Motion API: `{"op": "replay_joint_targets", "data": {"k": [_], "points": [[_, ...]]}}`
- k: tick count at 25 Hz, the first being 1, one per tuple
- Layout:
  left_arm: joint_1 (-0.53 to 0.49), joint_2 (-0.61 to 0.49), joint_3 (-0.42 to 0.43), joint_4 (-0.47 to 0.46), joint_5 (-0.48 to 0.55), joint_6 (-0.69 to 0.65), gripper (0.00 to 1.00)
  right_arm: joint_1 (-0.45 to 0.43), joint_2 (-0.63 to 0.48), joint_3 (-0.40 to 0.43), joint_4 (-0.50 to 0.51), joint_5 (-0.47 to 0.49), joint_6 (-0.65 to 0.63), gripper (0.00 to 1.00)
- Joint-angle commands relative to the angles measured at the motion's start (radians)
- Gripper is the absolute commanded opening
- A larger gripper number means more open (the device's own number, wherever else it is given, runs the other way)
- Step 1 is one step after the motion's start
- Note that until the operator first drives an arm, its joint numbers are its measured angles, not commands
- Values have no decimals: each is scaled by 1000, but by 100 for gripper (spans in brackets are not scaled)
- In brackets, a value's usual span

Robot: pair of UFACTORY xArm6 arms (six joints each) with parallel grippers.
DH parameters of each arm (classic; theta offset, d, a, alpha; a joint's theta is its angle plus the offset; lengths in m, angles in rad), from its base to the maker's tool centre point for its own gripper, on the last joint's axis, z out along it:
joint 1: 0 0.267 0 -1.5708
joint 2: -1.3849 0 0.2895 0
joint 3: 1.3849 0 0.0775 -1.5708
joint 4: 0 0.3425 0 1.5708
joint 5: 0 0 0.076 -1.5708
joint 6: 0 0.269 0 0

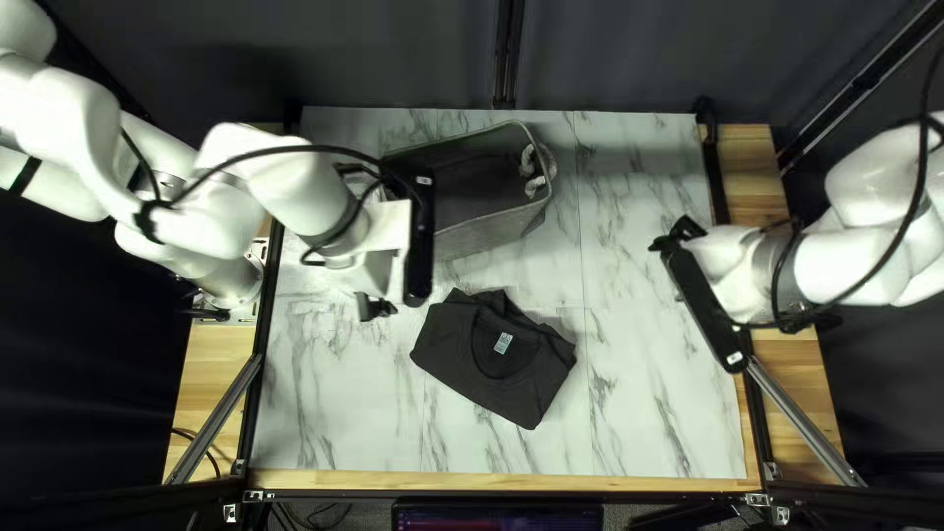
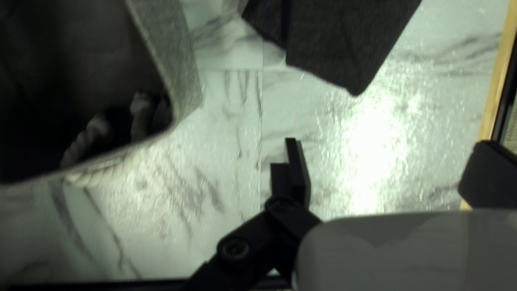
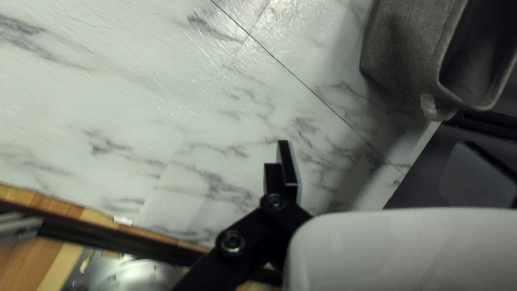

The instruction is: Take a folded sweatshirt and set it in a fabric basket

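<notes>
Dark folded sweatshirt (image 1: pixel 472 369) flat on the worktop (image 1: pixel 649 413), near side of the fabric basket (image 1: pixel 482 234); neck opening faces up, pale label (image 1: pixel 502 342) inside it; long axis slants in the top left view, one end out past the basket's near left corner, the other rightward and closer to the near edge.

Left hand (image 2: pixel 390 159) is the nearer one, by the basket's near left corner; fingers spread wide, nothing between them; in its wrist view the cloth lies ahead of the fingers, apart from them, basket wall off to one side. Right hand (image 3: pixel 377 159) well off to the basket's right; fingers also parted, holding nothing.

Step in hand, my reading: approach for the pick; left hand would need to travel away from the basket, toward the near edge and rightward, then drop onto the folds; a grip across the short axis looks likelier to keep them together, an end grip could let them unroll.

Only a narrow strip between basket and cloth, so a low swing might nudge the near wall; more open room right of the basket; rope handle (image 1: pixel 536 167) at its right end, worth clearing when placing.
</notes>
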State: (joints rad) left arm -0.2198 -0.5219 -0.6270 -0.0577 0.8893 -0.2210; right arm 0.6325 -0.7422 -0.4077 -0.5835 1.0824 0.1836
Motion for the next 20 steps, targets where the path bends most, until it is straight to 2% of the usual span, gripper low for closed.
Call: {"op": "replay_joint_targets", "data": {"k": [1,5,10,14,20], "points": [[-22,95,16,-28,-135,-1,100,48,153,-50,-36,-90,92,100],[-27,99,66,-36,-210,-20,100,10,269,-53,-69,-207,116,100],[-20,55,114,-29,-227,-40,100,-31,357,-66,-109,-289,125,100],[-19,83,116,-39,-256,-46,100,-26,463,-105,-201,-312,232,100],[-15,108,95,-27,-244,-60,100,-30,482,-127,-184,-322,205,100]]}}
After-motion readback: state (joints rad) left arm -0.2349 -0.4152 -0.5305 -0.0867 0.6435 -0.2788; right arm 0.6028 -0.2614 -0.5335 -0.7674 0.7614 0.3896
